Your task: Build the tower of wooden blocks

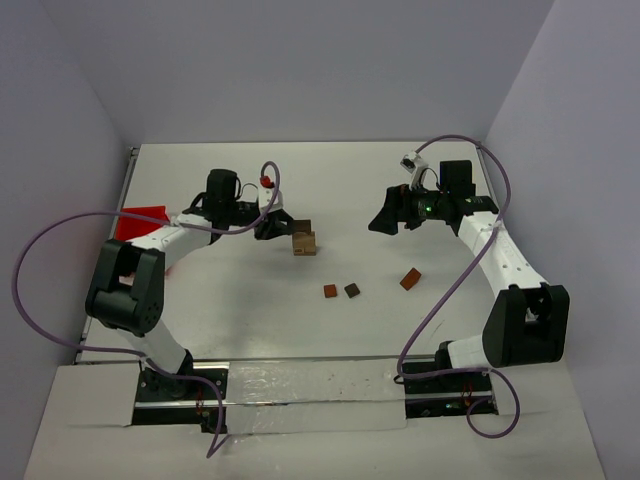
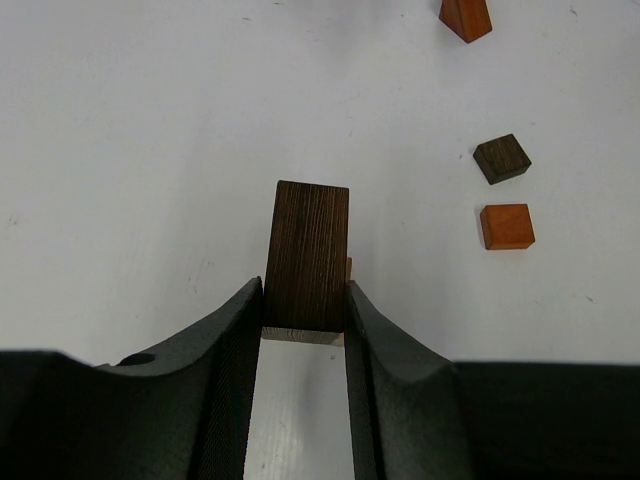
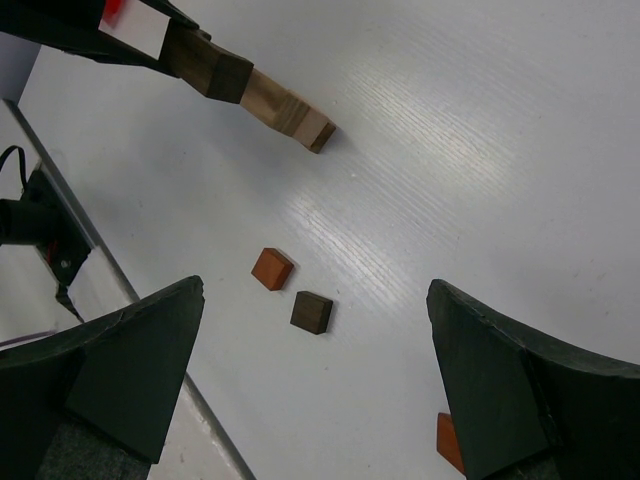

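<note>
Currently, on the near side of the wood block tower (image 1: 304,242), three loose pieces lie on the bare desk (image 1: 240,310). A reddish-brown cube (image 1: 330,291) and a dark brown cube (image 1: 352,290) sit just beside each other, and a reddish-brown block (image 1: 410,279) lies farther to the tower's right, all well apart from the stack. At the tower itself, the left tool (image 2: 303,296) pinches a dark brown block (image 2: 308,257) by its two side faces, and from the right wrist view that block appears to be still held above the light tan pieces beneath it. So the step in hand looks like setting this piece on top. The next move calls for lining the block up and lowering it gently onto the stack before parting the fingers, without dragging the block sideways, since the stack is narrow and would likely tip easily. Well off to the tower's right, the right tool (image 1: 385,220) hangs above the desk with its fingers spread wide and nothing between them, well placed to fetch a loose cube. Room is generous: open desk surrounds the tower on every side, the red bin (image 1: 140,220) sits well to its left by the desk edge, and the walls (image 1: 300,70) stand far behind.
</note>
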### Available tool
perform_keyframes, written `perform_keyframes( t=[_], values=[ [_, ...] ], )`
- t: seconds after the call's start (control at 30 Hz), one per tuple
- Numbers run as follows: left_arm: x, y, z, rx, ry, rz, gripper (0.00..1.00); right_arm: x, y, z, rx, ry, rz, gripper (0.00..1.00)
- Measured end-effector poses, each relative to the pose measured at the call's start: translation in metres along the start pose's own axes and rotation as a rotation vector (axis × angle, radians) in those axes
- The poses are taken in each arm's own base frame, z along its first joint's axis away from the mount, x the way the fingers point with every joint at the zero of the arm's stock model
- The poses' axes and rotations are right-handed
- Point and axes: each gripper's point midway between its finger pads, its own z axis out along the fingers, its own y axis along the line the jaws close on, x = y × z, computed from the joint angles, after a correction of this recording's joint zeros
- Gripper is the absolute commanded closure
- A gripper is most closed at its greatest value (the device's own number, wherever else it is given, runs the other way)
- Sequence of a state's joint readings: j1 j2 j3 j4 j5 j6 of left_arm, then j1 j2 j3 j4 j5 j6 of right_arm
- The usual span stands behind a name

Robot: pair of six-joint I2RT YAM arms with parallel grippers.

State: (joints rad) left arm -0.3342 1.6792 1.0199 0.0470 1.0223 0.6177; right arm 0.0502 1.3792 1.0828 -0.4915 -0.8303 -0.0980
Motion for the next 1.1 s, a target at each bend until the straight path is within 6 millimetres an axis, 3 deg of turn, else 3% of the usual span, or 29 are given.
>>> perform_keyframes(
  t=[0.43,1.1],
  values=[
    [-0.003,0.001,0.008,-0.017,-0.015,-0.006,0.94,0.001,-0.001,0.001,-0.001,0.003,0.003,0.0],
    [0.015,-0.001,0.015,0.0,0.007,-0.049,0.91,0.0,-0.002,0.003,-0.006,0.007,0.007,0.0]
  ],
)
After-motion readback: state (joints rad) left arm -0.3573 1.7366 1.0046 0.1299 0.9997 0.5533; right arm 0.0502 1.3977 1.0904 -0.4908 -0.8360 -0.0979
